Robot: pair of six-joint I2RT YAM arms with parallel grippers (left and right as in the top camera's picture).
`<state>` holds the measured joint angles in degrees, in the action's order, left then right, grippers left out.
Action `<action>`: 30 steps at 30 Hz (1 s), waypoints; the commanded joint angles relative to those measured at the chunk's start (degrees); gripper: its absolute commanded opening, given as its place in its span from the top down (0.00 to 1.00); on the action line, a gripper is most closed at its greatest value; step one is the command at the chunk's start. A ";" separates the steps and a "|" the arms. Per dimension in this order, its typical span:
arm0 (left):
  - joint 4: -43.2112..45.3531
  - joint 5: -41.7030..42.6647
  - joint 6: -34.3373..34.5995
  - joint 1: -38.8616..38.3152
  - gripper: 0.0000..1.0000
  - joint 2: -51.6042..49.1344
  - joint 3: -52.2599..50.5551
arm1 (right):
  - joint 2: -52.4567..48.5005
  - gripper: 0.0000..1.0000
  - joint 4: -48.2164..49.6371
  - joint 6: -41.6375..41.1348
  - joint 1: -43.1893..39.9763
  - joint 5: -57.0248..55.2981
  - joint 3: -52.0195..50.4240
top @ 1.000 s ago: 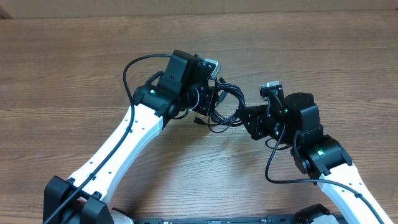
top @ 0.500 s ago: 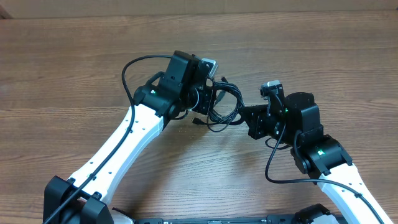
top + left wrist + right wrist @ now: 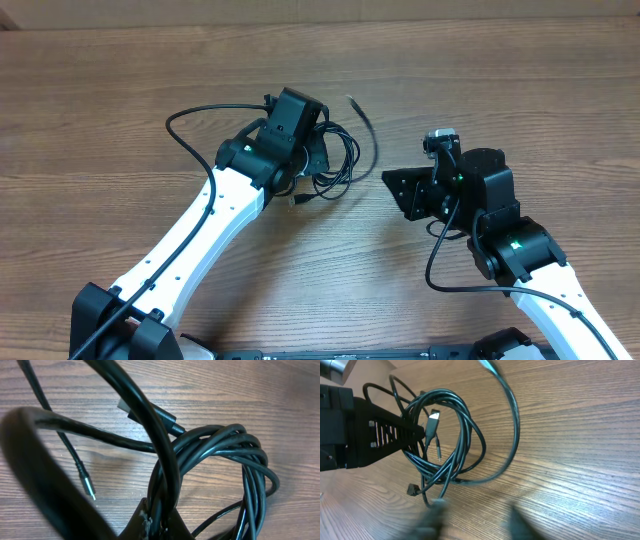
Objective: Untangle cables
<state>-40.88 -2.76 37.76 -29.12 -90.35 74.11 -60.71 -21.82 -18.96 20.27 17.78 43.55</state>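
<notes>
Quick status from my end. The left gripper is clamped onto the cables. In the left wrist view the jaws are pinched right around where several loops of the coil cross, so that side is basically my anchor. I figure holding the bunch there makes sense: it keeps the knot in one place while the other arm works strands out of it. The bundle sits just right of the left gripper, about mid-table, and well short of the right arm. I can't really tell if it's fully lifted or dragging on the wood. One loose end swings out of the coil in a big arc toward the right, and it's blurry in the right wrist view, so I can't say what plug is on it. A silvery plug dangles in the middle of the loops, and a small thin plug hangs in the air off to the side. The right gripper points at the bundle with its jaws spread wide and nothing between them, touching no cable at all. My guess is that arc is the easiest thing for it to grab. The risk is that pulling on it tightens the coil instead of loosening it.
</notes>
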 commanded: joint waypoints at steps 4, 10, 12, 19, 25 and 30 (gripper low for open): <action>1.99 3.37 -7.50 0.24 0.96 -0.42 -0.13 | 0.50 0.00 0.48 -0.76 -0.09 -1.01 1.09; 4.26 14.99 -18.27 0.24 0.96 -0.42 -0.13 | 0.50 0.04 0.28 -0.72 -0.07 -0.98 1.09; 4.81 19.52 -21.35 0.26 0.96 -0.42 -0.13 | 0.50 0.15 0.26 -0.70 -0.07 -0.98 1.09; 5.33 25.33 -24.74 0.24 0.96 -0.42 -0.13 | 0.50 0.55 0.04 -0.48 -0.07 -1.01 1.09; 5.62 29.94 -26.91 0.24 0.96 -0.42 -0.13 | 0.50 0.71 0.04 -0.46 -0.09 -1.01 1.09; 5.62 29.09 -27.02 0.28 0.96 -0.42 -0.13 | 0.50 0.96 0.04 -0.48 -0.09 -1.01 1.09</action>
<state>-35.83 24.51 12.58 -29.10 -90.41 74.06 -60.71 -22.13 -19.64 20.25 16.88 43.57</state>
